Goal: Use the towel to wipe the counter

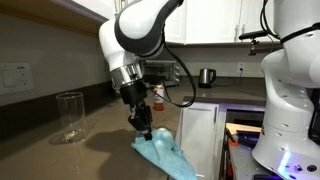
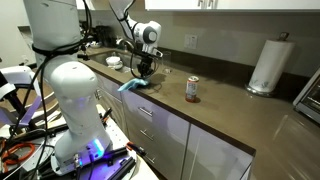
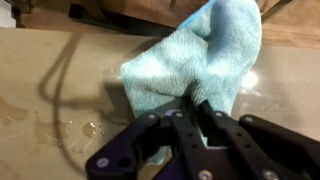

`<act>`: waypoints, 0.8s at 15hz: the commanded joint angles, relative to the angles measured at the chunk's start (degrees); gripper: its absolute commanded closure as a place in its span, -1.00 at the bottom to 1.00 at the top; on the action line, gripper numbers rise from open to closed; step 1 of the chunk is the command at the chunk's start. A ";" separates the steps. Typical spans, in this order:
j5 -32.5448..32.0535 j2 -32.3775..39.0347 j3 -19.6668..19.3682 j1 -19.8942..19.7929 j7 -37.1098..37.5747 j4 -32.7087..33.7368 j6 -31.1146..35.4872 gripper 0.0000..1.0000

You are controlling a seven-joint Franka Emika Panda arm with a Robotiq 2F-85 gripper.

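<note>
While your gripper (image 1: 146, 128) pinches a fold of the blue towel (image 1: 165, 155), jaws closed tight on it, the cloth lies bunched on the brown counter (image 1: 60, 155) at its near edge. In an exterior view, a clear glass (image 1: 70, 115) stands upright to the left, well apart, and looks empty.

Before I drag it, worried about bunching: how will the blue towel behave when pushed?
Probably floppy: the towel bunches in folds where the gripper pinches it. Likely not slippery: its looped weave should drag on the counter.
</note>
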 commanded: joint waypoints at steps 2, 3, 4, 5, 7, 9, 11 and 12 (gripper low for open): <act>-5.95 3.20 -0.89 2.02 5.08 4.68 -3.03 0.90; -7.01 3.93 -0.95 2.26 5.36 5.14 -2.20 0.90; -7.94 4.66 -1.03 2.52 5.28 5.53 -1.38 0.90; -8.74 5.35 -1.10 2.71 4.95 5.87 -0.38 0.91; -10.22 6.65 -1.29 2.99 4.42 6.28 2.26 0.91; -8.50 5.62 -1.14 2.65 3.46 5.27 1.56 0.81; -8.67 6.38 -1.22 2.72 3.45 5.67 1.91 0.81; -8.68 6.44 -1.25 2.72 3.45 5.78 1.91 0.81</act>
